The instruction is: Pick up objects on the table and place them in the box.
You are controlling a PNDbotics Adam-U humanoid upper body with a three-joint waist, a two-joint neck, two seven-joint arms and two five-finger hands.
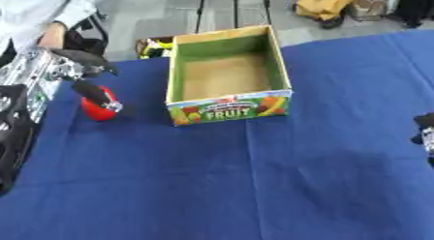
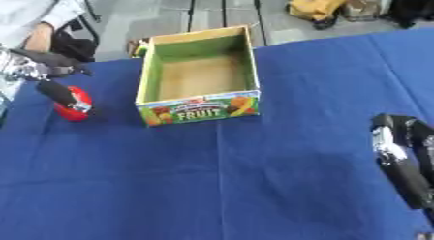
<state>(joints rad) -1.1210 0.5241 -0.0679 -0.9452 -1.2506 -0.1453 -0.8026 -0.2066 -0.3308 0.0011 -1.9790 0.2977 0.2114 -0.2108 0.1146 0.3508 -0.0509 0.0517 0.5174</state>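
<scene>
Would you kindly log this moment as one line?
left hand above red object | box empty | right hand idle

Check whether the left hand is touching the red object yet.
Not touching yet: in the left eye view a finger of the left hand is still above the red object.

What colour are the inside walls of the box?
Green, above a plain brown floor; the box shows best in the left eye view.

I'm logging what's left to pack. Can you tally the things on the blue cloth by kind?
Red object, under the left hand: 1
Cardboard fruit box, empty: 1
Total: 2
</scene>
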